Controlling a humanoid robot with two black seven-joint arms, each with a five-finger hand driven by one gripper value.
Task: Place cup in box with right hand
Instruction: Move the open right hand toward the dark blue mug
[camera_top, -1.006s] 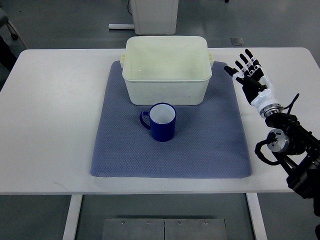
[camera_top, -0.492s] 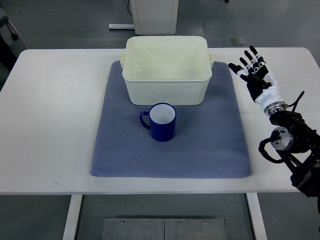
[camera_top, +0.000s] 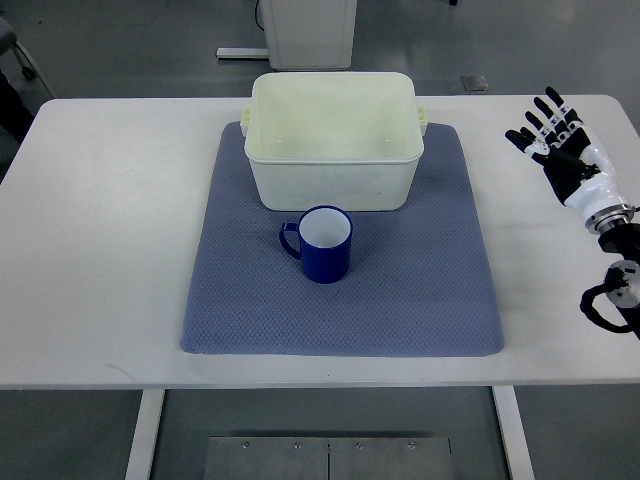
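Blue cup (camera_top: 325, 243) sat upright on the mat (camera_top: 440, 280), just off the box (camera_top: 333, 172) at its 6 o'clock. Right hand (camera_top: 563, 150) hovered at 3 o'clock, fingers spread, holding nothing, probably pre-reach.

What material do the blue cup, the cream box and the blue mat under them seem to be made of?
The dark blue cup with a white inside looks like enamelled metal or glazed ceramic: smooth, slightly glossy, thin rim. The cream rectangular box seems moulded plastic, matte, with rounded corners and small side handles. The blue-grey mat looks like woven or rubbery textile, given its fine dimpled pattern.
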